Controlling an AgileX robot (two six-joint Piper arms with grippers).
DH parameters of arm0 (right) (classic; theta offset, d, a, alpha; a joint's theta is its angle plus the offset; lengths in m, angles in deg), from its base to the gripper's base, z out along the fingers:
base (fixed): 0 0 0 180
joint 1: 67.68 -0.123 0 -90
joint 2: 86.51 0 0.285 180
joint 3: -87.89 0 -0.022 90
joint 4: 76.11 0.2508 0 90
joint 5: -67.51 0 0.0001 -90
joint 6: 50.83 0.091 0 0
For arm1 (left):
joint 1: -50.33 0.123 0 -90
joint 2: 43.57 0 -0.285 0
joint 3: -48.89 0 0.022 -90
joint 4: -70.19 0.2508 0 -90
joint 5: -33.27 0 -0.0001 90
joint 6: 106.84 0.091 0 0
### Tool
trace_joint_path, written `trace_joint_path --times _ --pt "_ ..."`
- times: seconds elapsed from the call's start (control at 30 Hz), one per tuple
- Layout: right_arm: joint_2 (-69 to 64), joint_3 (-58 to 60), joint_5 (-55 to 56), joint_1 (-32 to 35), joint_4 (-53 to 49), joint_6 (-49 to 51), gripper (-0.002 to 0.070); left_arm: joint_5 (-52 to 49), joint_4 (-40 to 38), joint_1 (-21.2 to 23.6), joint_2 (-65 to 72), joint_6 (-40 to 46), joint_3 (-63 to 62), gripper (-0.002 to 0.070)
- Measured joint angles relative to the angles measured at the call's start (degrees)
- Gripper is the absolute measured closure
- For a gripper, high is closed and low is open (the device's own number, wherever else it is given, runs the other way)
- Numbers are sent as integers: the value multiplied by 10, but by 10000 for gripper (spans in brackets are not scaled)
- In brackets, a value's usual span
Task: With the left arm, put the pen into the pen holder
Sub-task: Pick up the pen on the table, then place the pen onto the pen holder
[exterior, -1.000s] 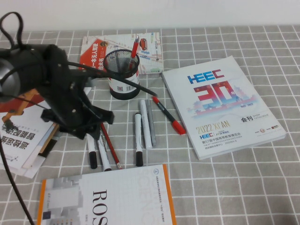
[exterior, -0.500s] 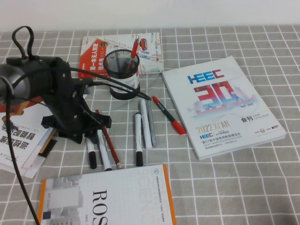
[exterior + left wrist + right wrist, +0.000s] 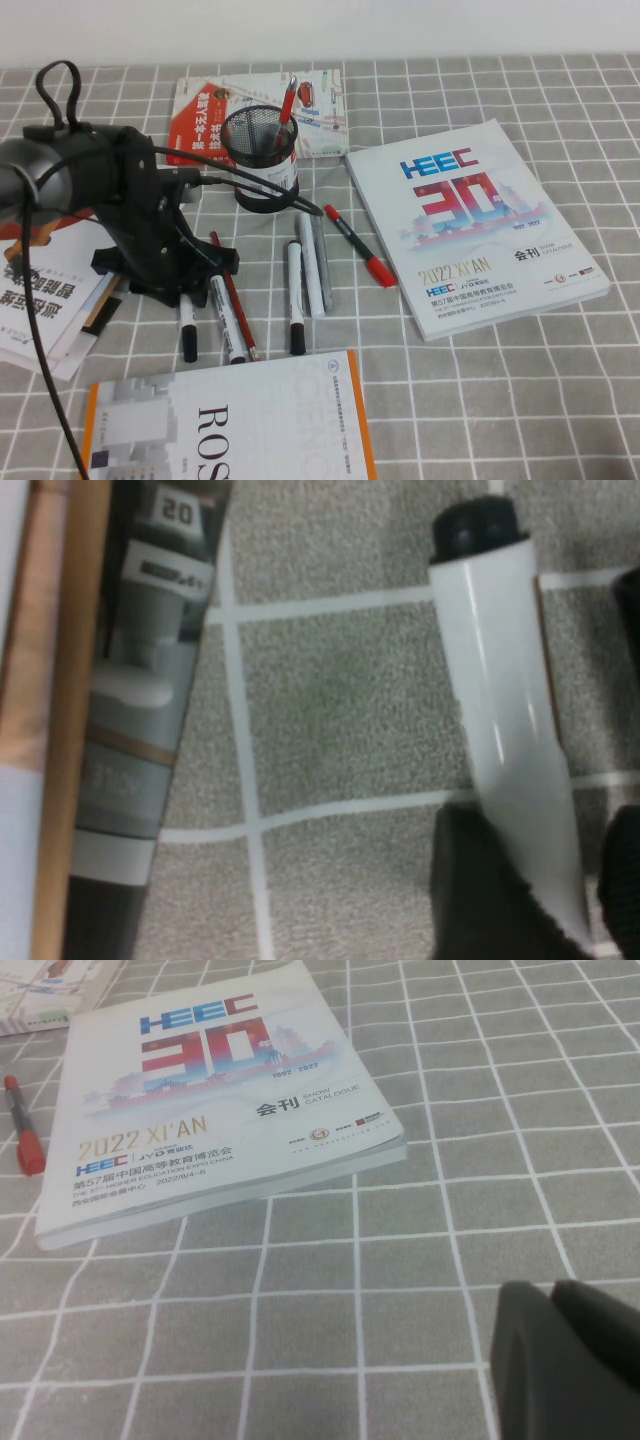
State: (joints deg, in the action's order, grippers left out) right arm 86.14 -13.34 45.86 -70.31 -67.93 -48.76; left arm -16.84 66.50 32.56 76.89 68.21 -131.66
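Note:
The pen (image 3: 500, 680), white-barrelled with a small black end, lies on the checked cloth. Its barrel runs between the two fingers (image 3: 480, 900) of my left gripper (image 3: 548, 830). A sliver of cloth shows between pen and far finger, so the jaws stand open around it. In the high view the left gripper (image 3: 195, 282) points down over two white markers, and the pen seems to be the left one. The black mesh pen holder (image 3: 262, 160) stands upright behind, with a red pen in it. My right gripper (image 3: 555, 1300) is shut and empty over bare cloth.
Another white marker (image 3: 188, 322) lies beside the pen, with a red pen (image 3: 237, 310) to the right of them. Two more white markers (image 3: 297, 290), a grey pen (image 3: 322, 262) and a red pen (image 3: 358, 245) lie to the right. Books lie at left (image 3: 45, 300), front (image 3: 230, 420), right (image 3: 470, 225) and behind the holder.
My left arm has lowered and moved slightly right, bringing the gripper down onto the markers. The two markers under it have shifted a little apart.

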Motion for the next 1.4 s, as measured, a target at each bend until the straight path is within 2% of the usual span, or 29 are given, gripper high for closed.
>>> trace_joint_path --times 0.17,0.47,0.7,0.87,1.13,1.2,1.4 --pt "0 0 0 0 0 0 688 -6 11 0 1 3 -3 552" --pt "0 0 0 0 0 0 688 4 7 0 -9 34 -2 558" --pt "0 0 0 0 0 0 688 56 -6 0 -121 68 20 558" --pt "0 0 0 0 0 0 688 195 -12 0 -220 75 107 558" --pt "0 0 0 0 0 0 688 604 -6 0 -291 58 263 558" --pt "0 0 0 0 0 0 688 668 20 0 -284 25 269 558" --pt "0 0 0 0 0 0 689 868 180 0 -224 -90 266 558"
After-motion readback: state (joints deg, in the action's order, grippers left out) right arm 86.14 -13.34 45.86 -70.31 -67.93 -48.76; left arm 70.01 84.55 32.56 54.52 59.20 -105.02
